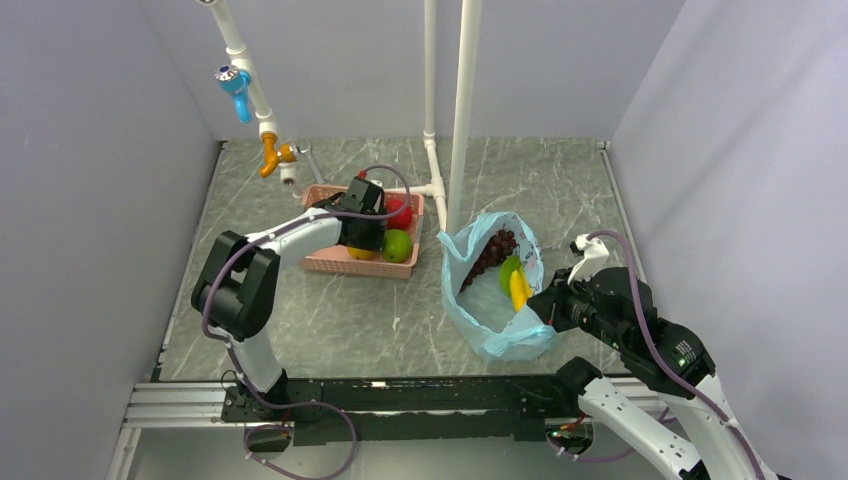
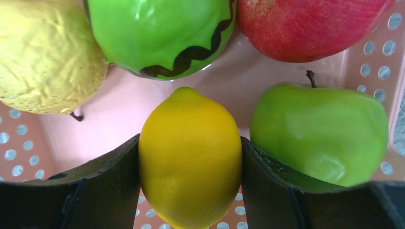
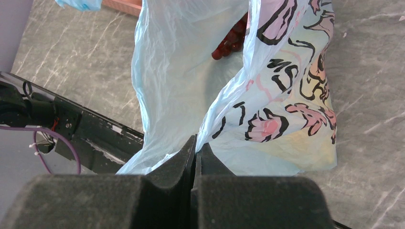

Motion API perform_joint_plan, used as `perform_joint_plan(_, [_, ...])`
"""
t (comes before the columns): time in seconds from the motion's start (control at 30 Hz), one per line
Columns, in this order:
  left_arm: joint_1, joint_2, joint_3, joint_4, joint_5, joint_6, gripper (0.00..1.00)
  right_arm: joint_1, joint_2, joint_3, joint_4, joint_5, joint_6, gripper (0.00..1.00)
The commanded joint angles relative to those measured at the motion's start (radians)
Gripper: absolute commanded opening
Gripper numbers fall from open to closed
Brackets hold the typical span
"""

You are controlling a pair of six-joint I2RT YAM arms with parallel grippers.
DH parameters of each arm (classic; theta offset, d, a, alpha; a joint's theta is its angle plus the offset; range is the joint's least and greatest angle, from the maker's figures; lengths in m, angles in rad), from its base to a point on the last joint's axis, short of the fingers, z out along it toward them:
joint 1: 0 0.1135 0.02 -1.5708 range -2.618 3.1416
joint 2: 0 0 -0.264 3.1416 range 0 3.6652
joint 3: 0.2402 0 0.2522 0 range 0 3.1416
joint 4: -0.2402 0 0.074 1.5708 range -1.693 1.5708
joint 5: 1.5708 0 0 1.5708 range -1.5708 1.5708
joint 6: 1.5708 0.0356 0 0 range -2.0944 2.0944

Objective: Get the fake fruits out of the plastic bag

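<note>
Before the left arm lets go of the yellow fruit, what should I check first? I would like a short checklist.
1. The left gripper holds the yellow lemon on both sides: ok.
2. The lemon is over the pink basket: ok.
3. Free floor spot under the lemon: cannot tell.
4. The right gripper is shut on the plastic bag edge: ok.
5. Bag emptied: not ok, grapes and bananas are inside.

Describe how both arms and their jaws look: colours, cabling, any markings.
Left arm and right arm: white links, black joint housings, a purple cable looped along each. Jaws are matte black, the right pair's foam-textured. No markings legible.
</note>
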Motion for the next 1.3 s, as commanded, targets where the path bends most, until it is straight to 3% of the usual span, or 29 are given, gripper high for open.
perform_joint_plan(0.0, [0.004,0.010,0.014,0.036,0.059,-0.020,0.57,0.006,0.000,-0.001,0.034,0.005,0.005,0.00])
perform_joint_plan(0.17, [0.004,0.009,-0.022,0.065,0.093,-0.038,0.77,0.005,-0.001,-0.001,0.035,0.004,0.004,0.00])
perform_joint_plan(0.4, [0.004,0.000,-0.018,0.052,0.082,-0.036,0.90,0.005,-0.002,-0.001,0.034,0.004,0.005,0.00])
perform_joint_plan(0.63, [0.004,-0.063,-0.008,0.013,0.070,-0.024,0.91,0.005,-0.002,0.002,0.033,0.006,0.002,0.00])
perform_joint_plan(0.83, [0.004,-0.217,-0.011,-0.027,0.140,-0.032,0.89,0.005,0.010,0.020,-0.014,-0.016,0.023,0.00])
perform_joint_plan(0.93, [0.004,-0.315,-0.027,-0.030,0.244,-0.050,0.88,0.005,0.028,0.006,-0.068,-0.085,0.062,0.00])
perform_joint_plan(1.13, [-0.011,-0.532,-0.098,0.060,0.591,-0.129,0.86,0.005,0.046,-0.078,-0.137,-0.190,0.142,0.00])
perform_joint_plan(1.27, [-0.098,-0.641,-0.162,0.154,0.679,-0.167,0.85,0.005,0.060,-0.111,-0.202,-0.220,0.160,0.00])
